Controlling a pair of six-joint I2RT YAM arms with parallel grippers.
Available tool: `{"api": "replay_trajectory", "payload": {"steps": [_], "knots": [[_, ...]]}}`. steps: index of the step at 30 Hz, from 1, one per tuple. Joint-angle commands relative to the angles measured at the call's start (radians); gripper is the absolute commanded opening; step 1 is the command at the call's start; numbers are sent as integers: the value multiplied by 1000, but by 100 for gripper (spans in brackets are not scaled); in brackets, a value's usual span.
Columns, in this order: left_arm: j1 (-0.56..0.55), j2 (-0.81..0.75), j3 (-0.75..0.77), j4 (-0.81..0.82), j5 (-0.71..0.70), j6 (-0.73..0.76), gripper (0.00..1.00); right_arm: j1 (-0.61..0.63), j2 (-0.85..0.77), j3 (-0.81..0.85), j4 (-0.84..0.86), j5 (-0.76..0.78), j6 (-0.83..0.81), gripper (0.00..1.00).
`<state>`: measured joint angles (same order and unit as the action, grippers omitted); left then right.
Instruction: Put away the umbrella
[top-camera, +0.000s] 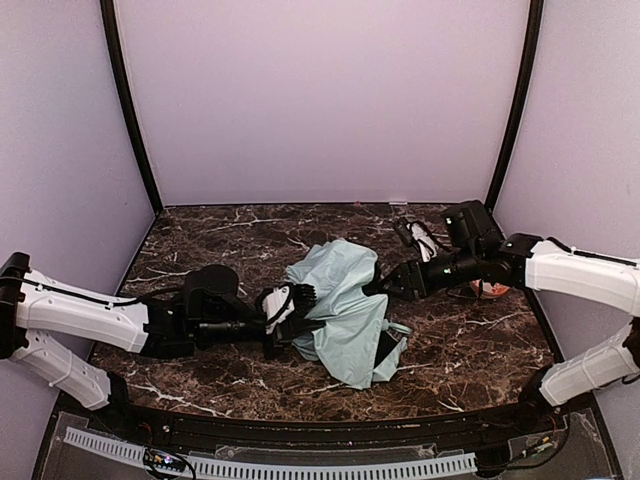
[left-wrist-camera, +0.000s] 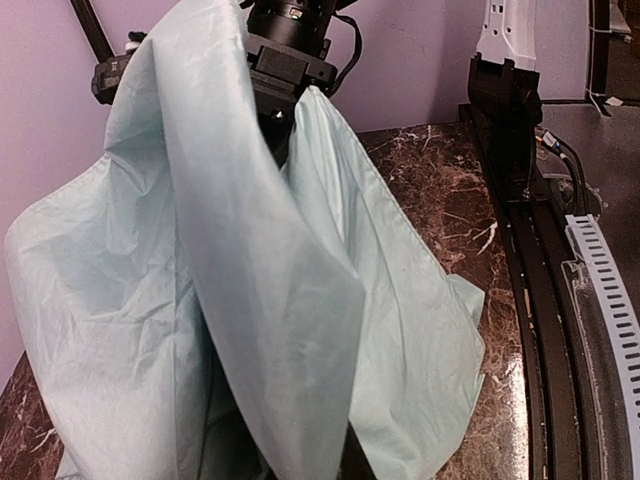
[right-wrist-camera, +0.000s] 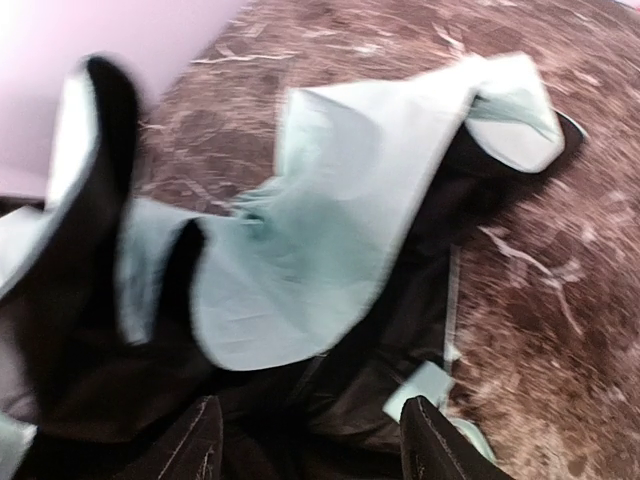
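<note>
With the left claw (top-camera: 293, 306) clamped on the umbrella (top-camera: 345, 312), the right claw (right-wrist-camera: 314, 445), jaws apart at the umbrella's right side, should regrip loose folds and tuck them inward.

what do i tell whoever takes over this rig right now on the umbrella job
left end effector: shut, apparently on the left end of the pale mint-green folding fabric umbrella; cloth hides its fingers in the left wrist view.
right end effector: open, fingers apart at the umbrella's right edge, gripping nothing.
umbrella: lies mid dark brown marbled table, canopy slack and rumpled, black underside showing.
done: canopy is not spread open; both arms are at it.
left: probably gather and wrap the loose canopy, then stow it.
</note>
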<state>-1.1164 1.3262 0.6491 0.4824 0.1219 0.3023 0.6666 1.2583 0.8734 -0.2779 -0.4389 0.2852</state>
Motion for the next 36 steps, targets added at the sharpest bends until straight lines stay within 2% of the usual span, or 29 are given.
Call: {"api": "replay_trajectory", "payload": {"steps": [1,6,9,14,16,19,23,27,31,34,36], "knots": [[4,38,-18,20,-9,-2,0,-30,77,52,-29,209,-5,62],[9,155,44,20,-39,9,0,-42,175,88,-1,201,-4,62],[20,219,97,7,-36,3,0,-42,154,60,32,162,-8,62],[49,281,98,26,5,-2,0,-42,90,7,6,202,-25,64],[56,302,102,25,27,3,8,-42,104,-2,-5,202,-24,64],[56,319,130,-46,53,13,35,-43,115,10,-16,249,-12,64],[56,256,149,-154,100,2,56,-44,95,60,-26,345,7,65],[51,158,156,-291,114,16,62,-43,61,135,-81,453,-8,65],[50,31,142,-356,122,24,69,-31,23,196,-118,407,-63,64],[50,-39,118,-325,154,26,73,-11,14,208,-104,363,-88,65],[55,-52,92,-242,84,-7,78,-8,34,208,-77,346,-84,66]]}}
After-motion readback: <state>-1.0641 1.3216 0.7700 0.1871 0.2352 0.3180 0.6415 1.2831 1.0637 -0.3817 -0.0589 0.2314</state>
